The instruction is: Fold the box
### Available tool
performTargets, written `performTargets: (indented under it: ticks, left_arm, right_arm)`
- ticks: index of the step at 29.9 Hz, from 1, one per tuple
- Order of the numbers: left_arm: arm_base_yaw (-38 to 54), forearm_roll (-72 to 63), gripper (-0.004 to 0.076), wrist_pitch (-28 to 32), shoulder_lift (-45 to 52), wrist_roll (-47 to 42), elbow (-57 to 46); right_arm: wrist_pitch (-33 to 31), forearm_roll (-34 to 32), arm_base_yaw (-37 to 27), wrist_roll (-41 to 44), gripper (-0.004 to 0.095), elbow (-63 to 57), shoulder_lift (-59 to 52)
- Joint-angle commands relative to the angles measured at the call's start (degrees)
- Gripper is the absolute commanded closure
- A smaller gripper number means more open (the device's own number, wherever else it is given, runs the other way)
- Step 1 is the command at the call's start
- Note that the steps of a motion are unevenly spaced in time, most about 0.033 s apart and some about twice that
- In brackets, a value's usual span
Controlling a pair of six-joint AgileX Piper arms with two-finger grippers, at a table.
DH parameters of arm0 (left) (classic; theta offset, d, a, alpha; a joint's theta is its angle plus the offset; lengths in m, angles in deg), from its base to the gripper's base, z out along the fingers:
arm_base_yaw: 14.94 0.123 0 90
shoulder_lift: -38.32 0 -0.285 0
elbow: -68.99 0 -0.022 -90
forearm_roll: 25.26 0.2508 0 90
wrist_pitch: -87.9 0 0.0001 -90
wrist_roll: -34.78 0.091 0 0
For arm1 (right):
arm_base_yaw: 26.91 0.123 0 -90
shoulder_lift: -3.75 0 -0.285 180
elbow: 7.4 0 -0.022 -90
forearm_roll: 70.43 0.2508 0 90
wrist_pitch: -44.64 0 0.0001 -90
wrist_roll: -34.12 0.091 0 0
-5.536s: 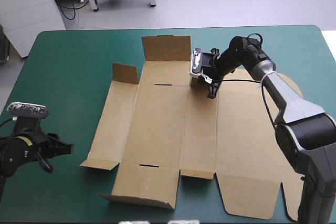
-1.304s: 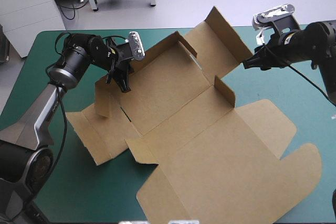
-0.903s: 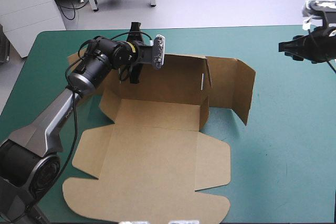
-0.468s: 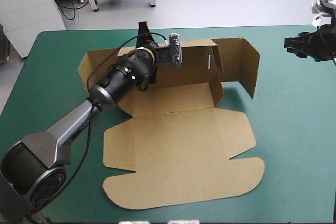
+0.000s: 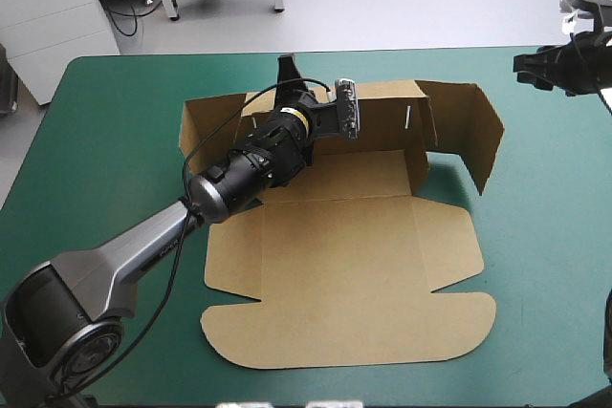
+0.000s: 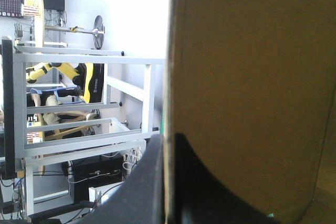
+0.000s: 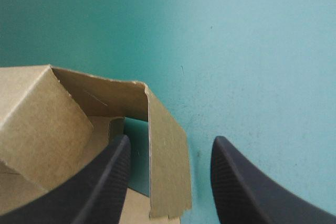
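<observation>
Left gripper: clenched on the top edge of the box's back wall, board pinched between the black fingers; the wrist view confirms it.
Box: brown, mid-table on the teal-green cover, partly raised, far side up.
Left flap: upright at the box's left end, joined to the back wall.
Back wall: upright along the box's far side.
Lid: flat on the cover, on the box's near side.
Right flap: upright, angled outward off the box's right end, untucked.
Right gripper: released, fingers apart, empty, above the cover beyond the box's far right corner; that corner lies just ahead of it in its wrist view.
Handling (judged): light, stiff sheet that bends readily only at the creases; slides easily on the cover; thin edges could buckle under a hard pinch.
Hold (judged): free top edge of a wall or flap, near a crease, with the other gripper bracing the box.
</observation>
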Motion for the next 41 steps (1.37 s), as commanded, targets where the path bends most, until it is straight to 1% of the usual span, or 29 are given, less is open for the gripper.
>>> performTargets:
  ticks: [1,4,6,10,13,15,18,20,29,34,36,41]
  left_arm:
    - [-0.4,1.3,0.0756,2.7,3.6,-1.7,1.6]
    - [-0.4,1.3,0.0756,3.0,3.6,-1.7,1.5]
    - [-0.4,2.9,0.0757,4.4,3.5,-2.0,0.4]
    - [-0.5,10.1,0.0756,7.5,3.5,-8.9,-3.5]
    - [-0.8,10.9,0.0756,7.8,3.3,-9.7,-5.5]
    - [-0.9,13.8,0.0756,7.6,2.8,-10.5,-6.8]
    - [-1.7,21.3,0.0756,7.8,2.5,-17.4,-8.3]
    - [-1.9,22.6,0.0756,7.9,2.5,-19.9,-8.3]
    - [-2.3,23.5,0.0756,7.1,1.5,-20.1,-8.3]
    - [-2.6,26.7,0.0756,7.0,1.4,-23.5,-8.3]
    - [-2.6,28.1,0.0756,7.0,1.4,-25.0,-8.3]
    - [-2.6,28.1,0.0756,7.3,1.4,-25.0,-8.3]
  right_arm:
    - [0.7,1.8,-0.2,0.5,0.0471,6.7,2.0]
    - [1.2,1.9,0.0,0.7,0.0472,10.2,4.9]
    - [1.2,1.7,0.5,0.7,0.0472,11.7,6.3]
    - [1.6,0.9,2.9,0.7,0.0471,12.8,9.8]
    - [2.9,0.6,4.8,0.7,0.0471,12.8,12.1]
    - [4.3,0.3,5.8,0.7,0.0472,12.8,13.4]
    - [6.1,-0.2,7.0,1.0,0.0471,12.8,15.0]
    - [6.8,-0.5,7.4,1.0,0.0471,12.8,15.7]
    - [8.4,-0.1,7.9,1.1,0.0472,12.8,19.2]
    - [8.6,-0.1,7.9,0.5,0.0471,12.8,19.9]
    - [8.3,-0.1,7.9,0.5,0.0471,12.8,20.4]
    - [5.9,-0.1,7.9,-0.2,0.0471,12.8,21.1]
